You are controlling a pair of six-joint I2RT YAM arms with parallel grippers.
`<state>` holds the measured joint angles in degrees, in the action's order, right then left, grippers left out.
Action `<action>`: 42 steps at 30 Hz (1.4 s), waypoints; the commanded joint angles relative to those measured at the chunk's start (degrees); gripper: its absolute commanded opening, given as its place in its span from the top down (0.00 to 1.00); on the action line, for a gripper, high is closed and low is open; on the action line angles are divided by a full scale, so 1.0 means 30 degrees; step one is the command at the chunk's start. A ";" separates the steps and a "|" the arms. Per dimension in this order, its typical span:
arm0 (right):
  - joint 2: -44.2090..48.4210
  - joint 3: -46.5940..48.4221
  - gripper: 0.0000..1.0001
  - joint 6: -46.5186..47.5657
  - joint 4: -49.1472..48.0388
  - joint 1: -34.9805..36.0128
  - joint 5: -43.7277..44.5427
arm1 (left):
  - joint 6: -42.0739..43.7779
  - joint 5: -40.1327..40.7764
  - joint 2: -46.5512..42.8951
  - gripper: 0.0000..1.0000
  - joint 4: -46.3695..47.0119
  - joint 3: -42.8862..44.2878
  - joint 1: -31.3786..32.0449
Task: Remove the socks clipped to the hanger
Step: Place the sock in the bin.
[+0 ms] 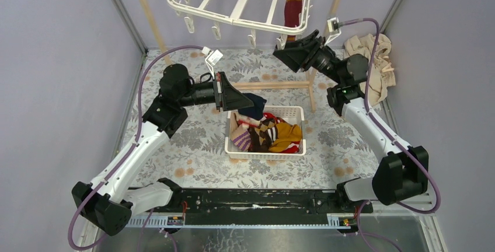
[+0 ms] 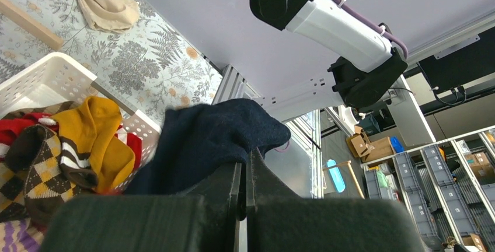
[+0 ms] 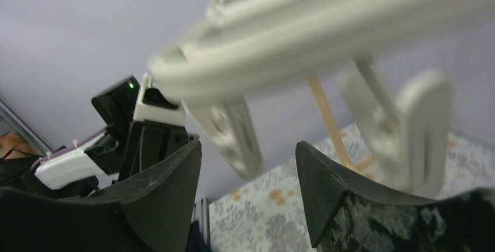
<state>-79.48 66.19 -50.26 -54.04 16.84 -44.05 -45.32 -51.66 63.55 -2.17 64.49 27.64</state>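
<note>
The white hanger (image 1: 242, 1) hangs at the top, with a dark red and mustard sock (image 1: 292, 8) clipped at its right side. My left gripper (image 1: 238, 101) is shut on a navy sock (image 1: 254, 105) and holds it over the basket's back left corner; the left wrist view shows the navy sock (image 2: 216, 138) pinched between the jaws. My right gripper (image 1: 287, 49) is open just under the hanger's right front edge, below the clipped sock. In the right wrist view a white clip (image 3: 233, 132) dangles above its spread fingers (image 3: 169, 193).
A white perforated basket (image 1: 295, 111) mid-table holds several socks: mustard, argyle, red, purple-striped. A beige cloth heap (image 1: 373, 65) lies at the right. A wooden pole frame (image 1: 274, 84) stands behind the basket. Grey walls close both sides.
</note>
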 commanded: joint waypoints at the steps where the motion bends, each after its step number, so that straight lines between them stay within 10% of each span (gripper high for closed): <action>1: 0.1607 -0.2226 0.30 0.0531 0.0742 0.0097 0.0345 | -0.0082 -0.0095 -0.0351 0.99 0.1115 -0.0768 -0.0131; 18: 0.7356 -0.7369 0.23 0.5337 1.2349 0.0099 0.2432 | 0.2104 0.3261 0.1300 0.95 0.0784 -0.4788 0.1061; 42: 0.9631 -0.9003 0.23 0.6251 1.5346 0.0098 0.2481 | 0.3196 0.7104 0.6526 0.69 0.1367 -0.5089 0.5022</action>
<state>-52.14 39.16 -32.77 -7.94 16.84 -36.95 -37.12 -31.99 81.43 -1.74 48.03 41.82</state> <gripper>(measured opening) 0.769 0.289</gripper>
